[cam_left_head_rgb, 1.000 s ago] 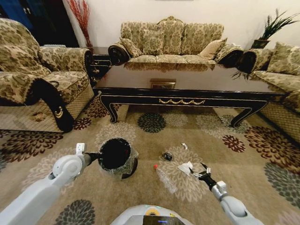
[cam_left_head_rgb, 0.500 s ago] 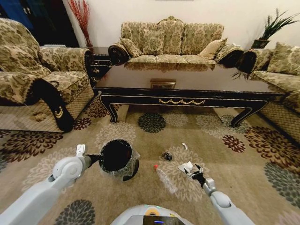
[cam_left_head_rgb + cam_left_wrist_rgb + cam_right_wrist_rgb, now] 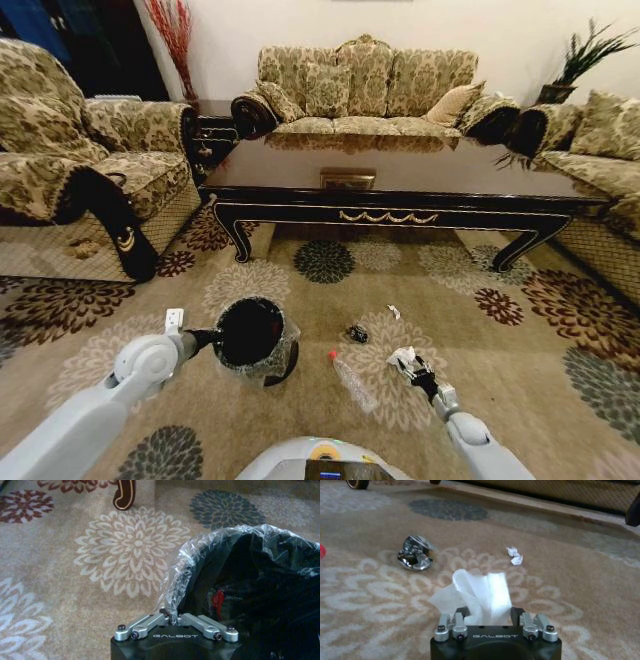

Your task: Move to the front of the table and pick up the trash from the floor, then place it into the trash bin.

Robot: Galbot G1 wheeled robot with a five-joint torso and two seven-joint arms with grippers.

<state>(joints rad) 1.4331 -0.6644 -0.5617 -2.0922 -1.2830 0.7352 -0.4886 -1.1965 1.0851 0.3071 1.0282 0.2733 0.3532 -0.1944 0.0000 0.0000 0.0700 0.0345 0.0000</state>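
A home living room. A patterned three-seat sofa (image 3: pixel 365 90) and matching armchairs (image 3: pixel 85 170) ring a long, glossy dark-wood coffee table (image 3: pixel 400 185). A beige carpet (image 3: pixel 300 262) with large flower medallions covers the floor, and a potted plant (image 3: pixel 580 60) stands in the corner.

A floral sofa (image 3: pixel 365 85) stands against the far pale wall (image 3: pixel 500 30), with matching armchairs left (image 3: pixel 80 150) and right (image 3: pixel 595 150). A potted plant (image 3: pixel 585 55) fills the far right corner.

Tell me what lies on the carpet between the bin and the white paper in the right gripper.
In the head view, a clear bottle lies between the bin and the paper held by the right gripper.
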